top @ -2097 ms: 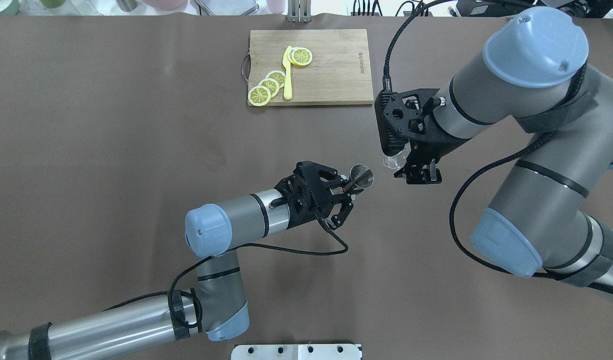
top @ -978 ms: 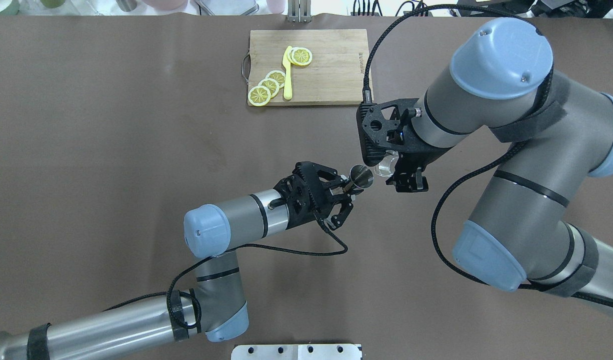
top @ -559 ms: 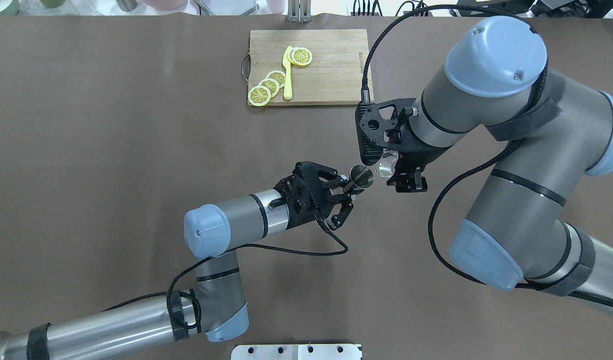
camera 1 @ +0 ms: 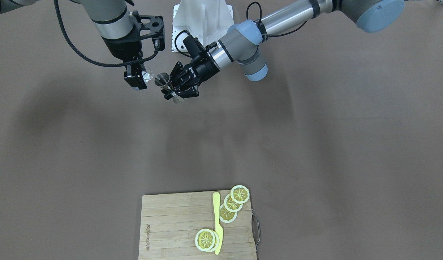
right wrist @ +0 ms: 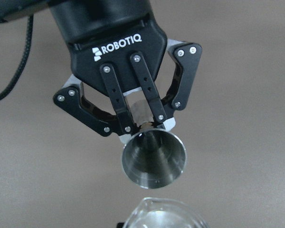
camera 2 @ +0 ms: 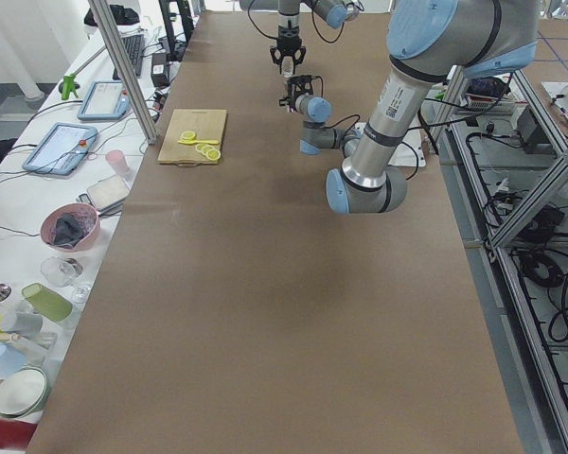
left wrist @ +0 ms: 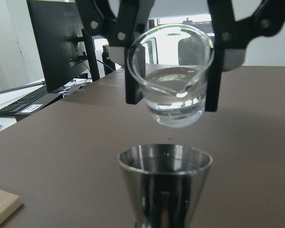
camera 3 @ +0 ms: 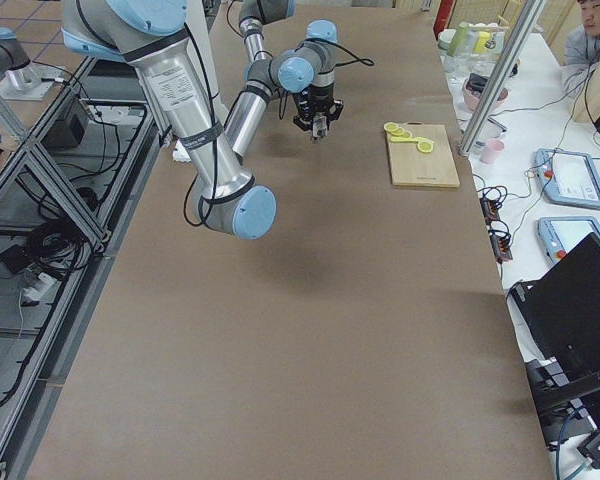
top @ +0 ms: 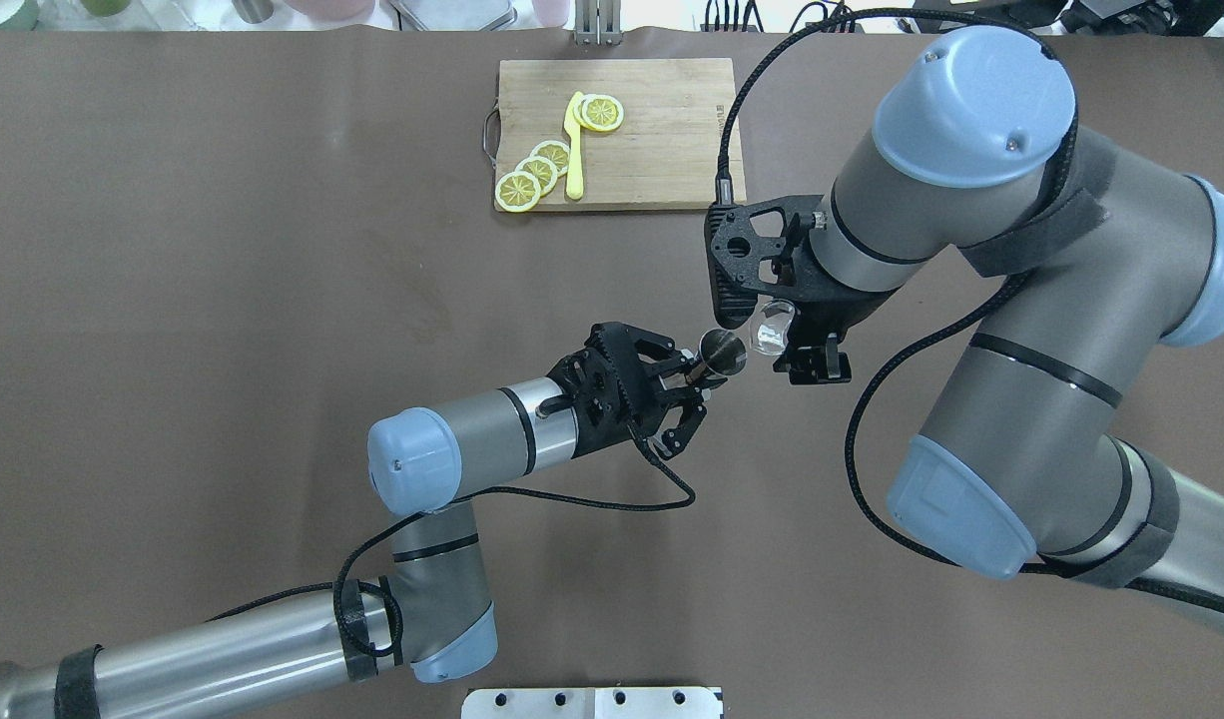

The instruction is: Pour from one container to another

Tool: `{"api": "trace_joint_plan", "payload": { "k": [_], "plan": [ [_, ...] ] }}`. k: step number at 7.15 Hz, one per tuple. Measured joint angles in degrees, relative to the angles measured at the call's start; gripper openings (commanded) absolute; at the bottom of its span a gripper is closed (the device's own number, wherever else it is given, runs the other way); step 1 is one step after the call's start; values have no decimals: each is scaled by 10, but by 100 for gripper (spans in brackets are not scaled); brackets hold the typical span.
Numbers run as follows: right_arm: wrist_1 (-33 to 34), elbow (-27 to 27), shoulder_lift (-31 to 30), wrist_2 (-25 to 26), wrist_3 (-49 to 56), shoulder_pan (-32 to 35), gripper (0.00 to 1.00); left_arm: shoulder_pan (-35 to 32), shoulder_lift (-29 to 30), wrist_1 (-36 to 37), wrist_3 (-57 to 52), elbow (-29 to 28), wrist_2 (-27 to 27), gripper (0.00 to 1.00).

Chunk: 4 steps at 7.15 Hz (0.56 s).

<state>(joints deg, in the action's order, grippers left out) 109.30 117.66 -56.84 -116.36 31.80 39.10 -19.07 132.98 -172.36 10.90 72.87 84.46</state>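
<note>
My left gripper [top: 694, 374] is shut on the waist of the steel jigger [top: 722, 350], holding it upright above the table with its open cone up. The right gripper [top: 784, 345] is shut on the small clear glass [top: 770, 328], which holds some clear liquid. In the left wrist view the glass [left wrist: 173, 80] hangs tilted just above and behind the jigger's mouth [left wrist: 165, 183], and no stream shows. The right wrist view looks down into the jigger [right wrist: 154, 159], with the glass rim [right wrist: 161, 216] at the bottom edge.
A wooden cutting board [top: 662, 120] lies at the far middle of the table with several lemon slices [top: 537, 172] and a yellow knife [top: 574, 150] on it. A brown mat covers the table [top: 223, 300]. Cups and bowls stand beyond the left end.
The right arm has carried the glass leftward until it sits next to the jigger's mouth, and the glass has tilted toward it. The left arm and jigger have stayed put.
</note>
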Motion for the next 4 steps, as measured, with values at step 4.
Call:
{"api": "trace_joint_plan", "payload": {
  "k": [4],
  "plan": [
    [28,-2,12,2,-1,-3,0,0,0,0,0,0,0,0]
  ]
}}
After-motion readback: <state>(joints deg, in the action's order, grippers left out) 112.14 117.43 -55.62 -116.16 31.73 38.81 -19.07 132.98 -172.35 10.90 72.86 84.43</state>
